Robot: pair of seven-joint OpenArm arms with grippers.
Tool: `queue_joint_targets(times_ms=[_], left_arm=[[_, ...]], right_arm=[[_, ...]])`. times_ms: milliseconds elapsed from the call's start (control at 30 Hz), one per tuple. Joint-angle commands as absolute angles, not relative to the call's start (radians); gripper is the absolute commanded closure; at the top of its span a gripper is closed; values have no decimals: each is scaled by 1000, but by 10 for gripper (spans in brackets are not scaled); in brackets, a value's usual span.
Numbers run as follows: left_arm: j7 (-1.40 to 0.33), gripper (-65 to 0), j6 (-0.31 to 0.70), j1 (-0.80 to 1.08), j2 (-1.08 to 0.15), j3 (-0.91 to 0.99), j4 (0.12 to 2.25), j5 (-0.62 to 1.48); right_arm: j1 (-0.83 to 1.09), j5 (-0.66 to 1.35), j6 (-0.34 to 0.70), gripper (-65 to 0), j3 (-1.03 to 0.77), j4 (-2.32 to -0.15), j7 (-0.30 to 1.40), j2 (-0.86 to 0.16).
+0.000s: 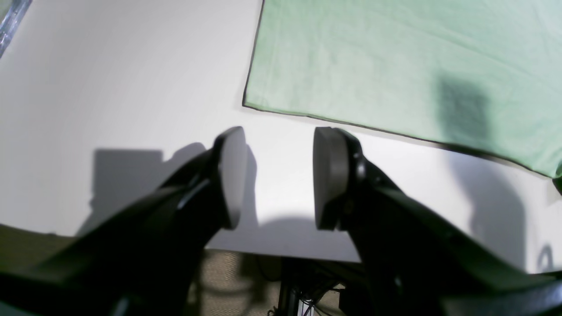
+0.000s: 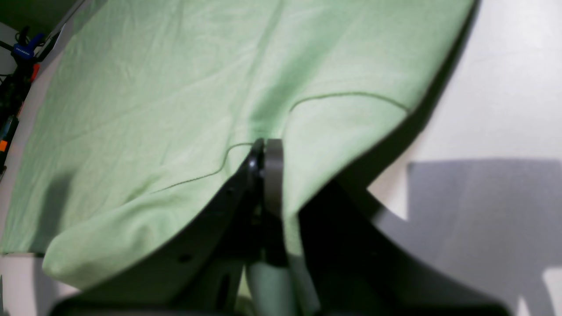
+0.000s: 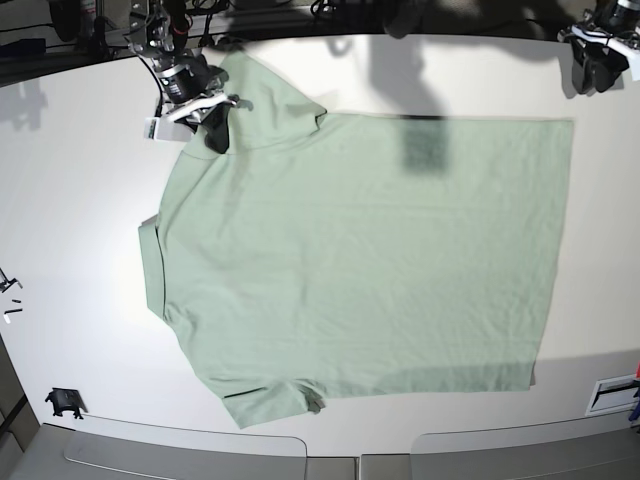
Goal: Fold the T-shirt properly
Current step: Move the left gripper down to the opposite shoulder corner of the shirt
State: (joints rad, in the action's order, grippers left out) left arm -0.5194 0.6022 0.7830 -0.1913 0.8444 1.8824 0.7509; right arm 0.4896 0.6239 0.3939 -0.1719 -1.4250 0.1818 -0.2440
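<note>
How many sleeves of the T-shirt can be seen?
2. One sleeve lies flat at the base view's bottom; the other sleeve at the top, pinched by the right hand.

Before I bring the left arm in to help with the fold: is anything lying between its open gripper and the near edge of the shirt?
Nothing visible. Only bare white table separates the open left gripper from the T-shirt hem corner just beyond it.

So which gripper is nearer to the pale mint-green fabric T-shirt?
Right. The right gripper is shut on the T-shirt at a sleeve; the left gripper hangs open beside its hem corner, over the bare white table.
</note>
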Motion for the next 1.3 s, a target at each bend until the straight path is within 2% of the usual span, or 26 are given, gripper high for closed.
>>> queue_joint_targets(times_ms=[0,867,1067,1200,1267], left_arm=[[-487,-233,606,789,-201,851,1896,766],[-477,-233,604,674,-236,850,1889,748],[-477,-235,541,608,-245,850,1796,748],[-478,-336,520,547,-297,849,1641,753],[-493,-353,520,513,-330,849,1556,783]], right_arm=[[493,627,397,0,-172,-1430,207,-247],[493,627,397,0,-172,-1430,202,-246],[493,627,398,0,-172,-1430,202,-246],[493,627,399,0,-172,-1430,202,-246],[493,627,407,0,-172,-1430,202,-246]])
